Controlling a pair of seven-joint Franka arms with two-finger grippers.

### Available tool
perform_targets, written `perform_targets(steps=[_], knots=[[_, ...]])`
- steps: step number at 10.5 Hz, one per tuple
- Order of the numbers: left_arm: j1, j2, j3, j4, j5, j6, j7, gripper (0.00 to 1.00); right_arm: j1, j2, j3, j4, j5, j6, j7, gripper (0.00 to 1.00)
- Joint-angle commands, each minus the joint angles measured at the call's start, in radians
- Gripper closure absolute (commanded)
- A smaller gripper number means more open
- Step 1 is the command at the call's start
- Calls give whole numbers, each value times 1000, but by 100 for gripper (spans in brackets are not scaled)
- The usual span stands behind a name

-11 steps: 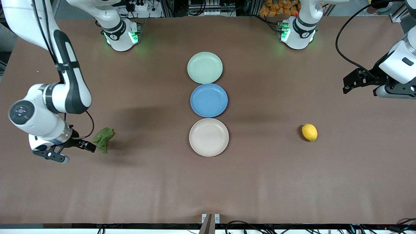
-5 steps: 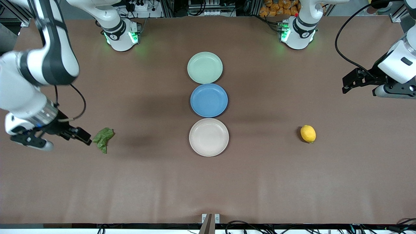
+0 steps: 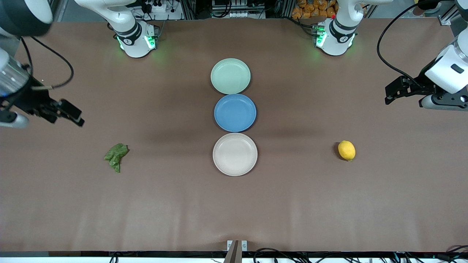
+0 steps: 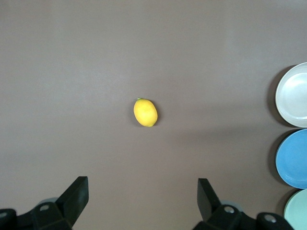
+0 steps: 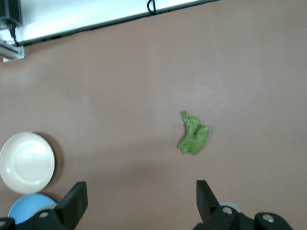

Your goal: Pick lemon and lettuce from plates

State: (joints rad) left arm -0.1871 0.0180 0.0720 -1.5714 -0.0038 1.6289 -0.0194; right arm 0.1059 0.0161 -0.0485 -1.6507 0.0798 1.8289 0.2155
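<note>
Both end effectors stand open and empty: my right end effector (image 3: 71, 116) over bare worktop (image 3: 234, 212) at the lettuce's (image 3: 116, 156) eleven o'clock, my left end effector (image 3: 396, 90) at the lemon's (image 3: 346, 150) one o'clock. All three plates (image 3: 235, 154) look bare, so I'd just park the arms.

Three round plates stand in a row on the table (image 3: 329, 204): one mint green plate (image 3: 230, 76), one blue plate (image 3: 234, 112) and one beige plate (image 3: 234, 154). There is one lemon (image 3: 346, 150) and one lettuce leaf (image 3: 116, 156). Two robot arms each carry one claw, the left claw (image 3: 389, 95) and the right claw (image 3: 75, 116).
</note>
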Motion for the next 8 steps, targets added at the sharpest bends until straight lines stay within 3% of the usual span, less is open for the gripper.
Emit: perform_targets(steps=[1, 4, 8], knots=[[-3, 0, -3, 16, 19, -23, -16, 0, -28, -53, -2, 35, 12, -144, -118, 0], [-6, -1, -3, 18, 15, -23, -19, 0, -28, -70, -24, 80, -30, -299, -165, 0], [-6, 2, -12, 18, 13, -23, -22, 0, -26, -81, -21, 72, -74, -339, -171, 0]])
